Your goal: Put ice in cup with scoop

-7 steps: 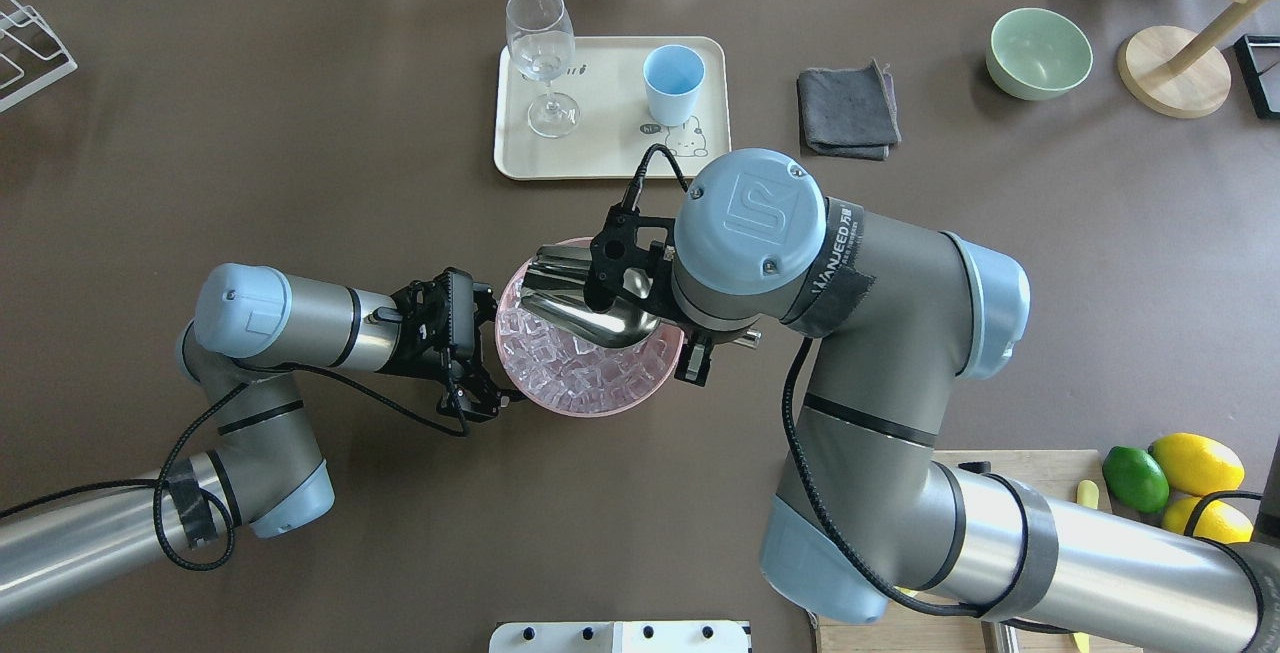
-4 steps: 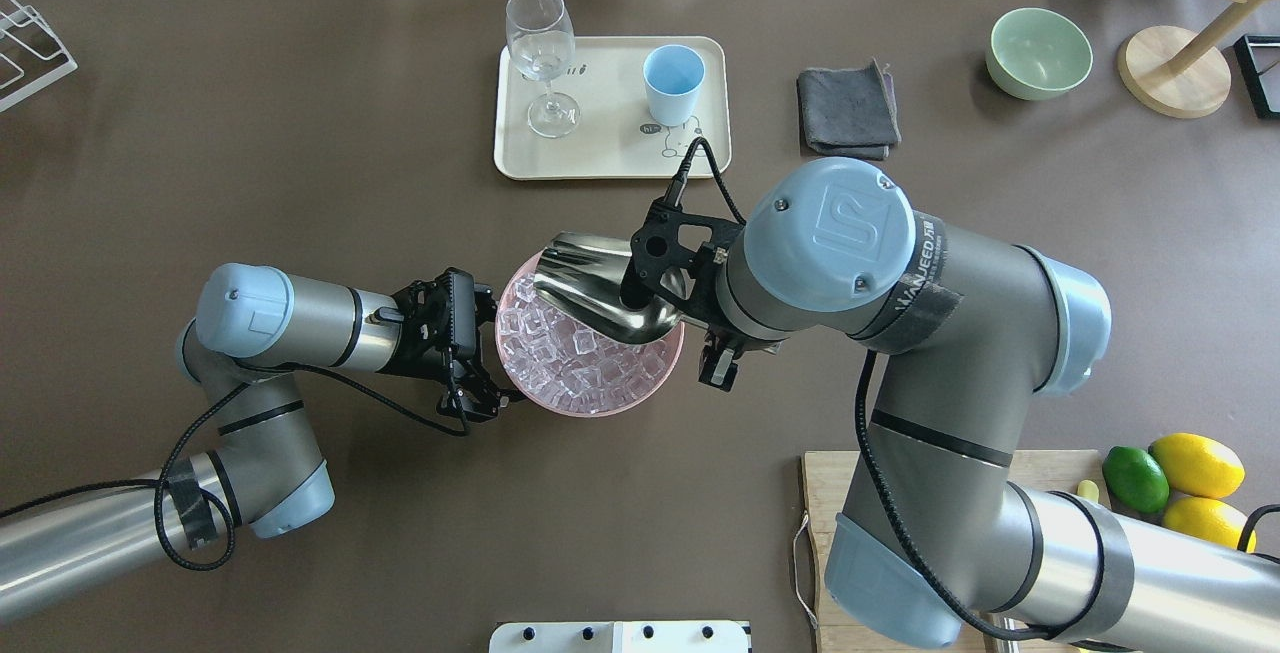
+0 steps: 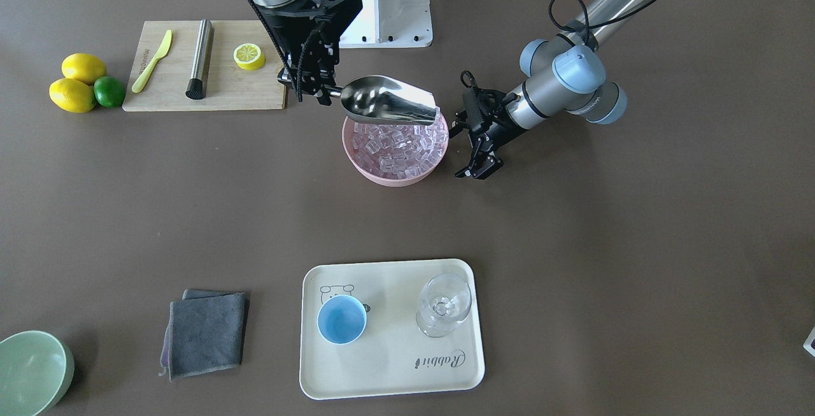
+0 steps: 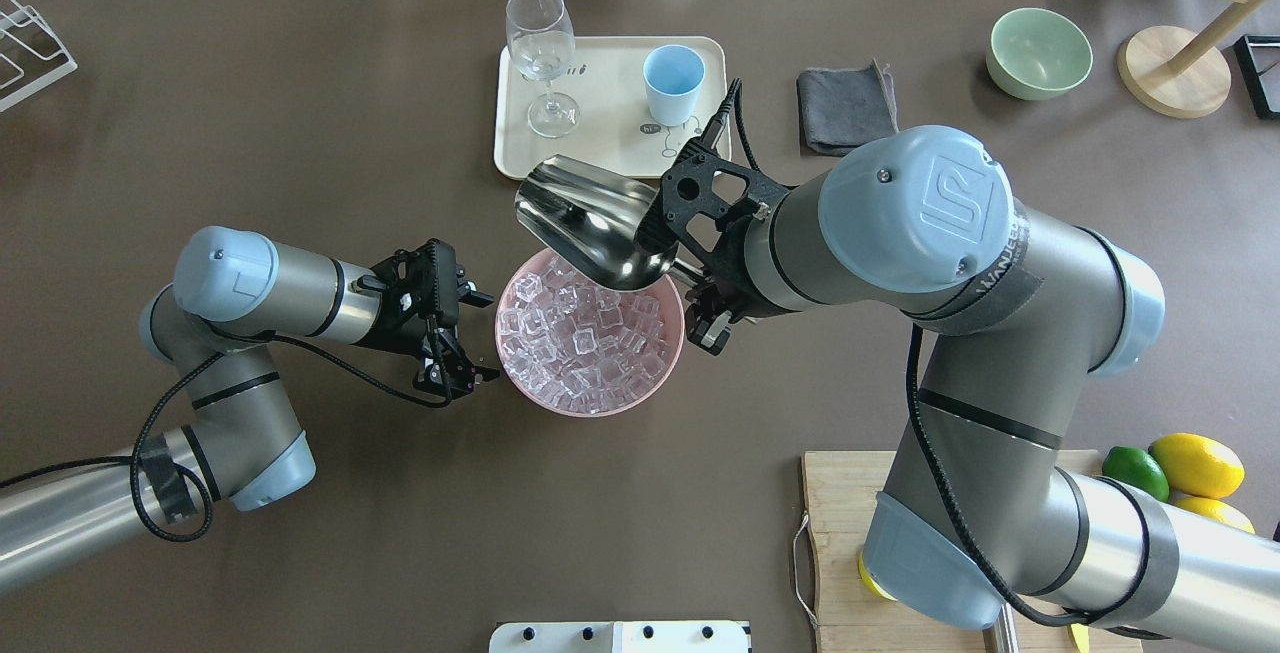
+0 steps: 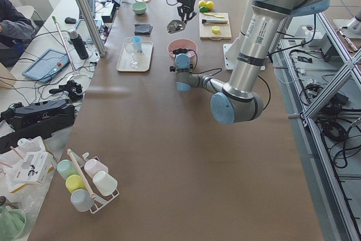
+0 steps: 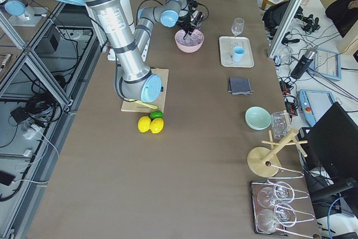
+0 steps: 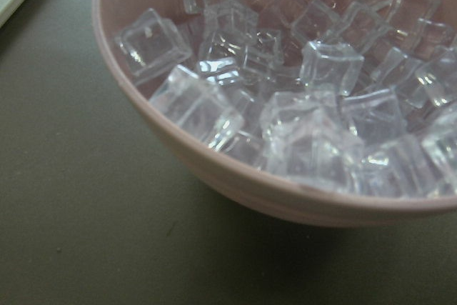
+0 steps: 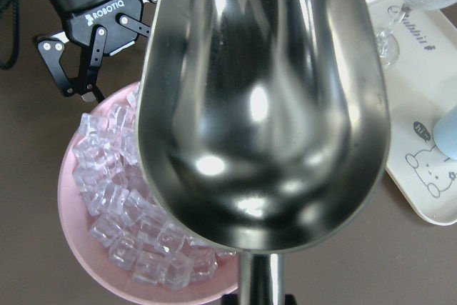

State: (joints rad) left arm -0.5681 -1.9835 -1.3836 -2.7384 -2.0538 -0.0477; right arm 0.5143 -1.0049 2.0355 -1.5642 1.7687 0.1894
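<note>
My right gripper (image 4: pixel 695 283) is shut on the handle of the steel scoop (image 4: pixel 590 223). It holds the scoop above the far rim of the pink bowl (image 4: pixel 520 385), mouth toward the left. In the right wrist view the scoop's trough (image 8: pixel 264 105) shows no ice. The ice (image 4: pixel 590 338) fills the pink bowl and also shows in the left wrist view (image 7: pixel 307 105). The light blue cup (image 4: pixel 672 83) stands upright on the cream tray (image 4: pixel 610 158). My left gripper (image 4: pixel 465 343) is open and empty, just left of the bowl and apart from it.
A stemmed glass (image 4: pixel 543 53) stands on the tray left of the cup. A grey cloth (image 4: pixel 848 111) and a green bowl (image 4: pixel 1038 53) lie to the right. A cutting board (image 3: pixel 204 75) holds a steel cylinder (image 3: pixel 199 58), a knife and a lemon half.
My right arm has lifted the scoop out of the bowl and swung it toward the tray. My left gripper has drawn back to the left, away from the bowl's rim.
</note>
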